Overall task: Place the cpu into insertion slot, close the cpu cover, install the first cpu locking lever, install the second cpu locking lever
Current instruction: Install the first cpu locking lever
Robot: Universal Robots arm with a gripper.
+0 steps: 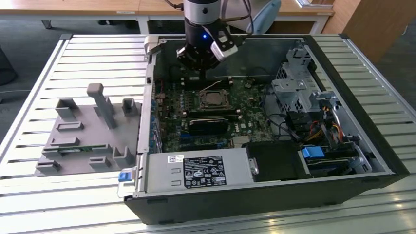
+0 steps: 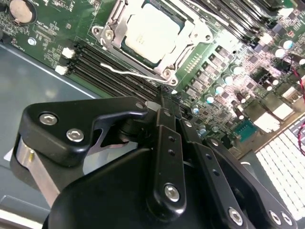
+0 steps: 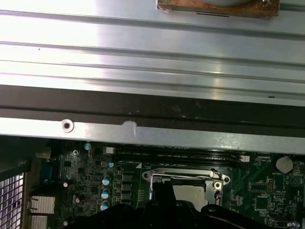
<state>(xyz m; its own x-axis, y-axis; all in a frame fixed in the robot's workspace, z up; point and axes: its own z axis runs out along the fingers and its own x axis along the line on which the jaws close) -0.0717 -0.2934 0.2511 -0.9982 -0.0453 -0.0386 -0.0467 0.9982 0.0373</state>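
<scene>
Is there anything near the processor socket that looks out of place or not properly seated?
Yes, one thing. A thin wire locking lever lies loose beside the cpu cover. It slants away from the frame instead of lying tucked along its edge. The cpu looks flat and square in the cover's window.

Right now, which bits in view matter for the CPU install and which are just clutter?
Job in hand:
cpu
cpu cover
insertion slot
locking lever
gripper, above the board

Lying about:
grey fixture tray
power supply
drive cage
coin cell
</scene>
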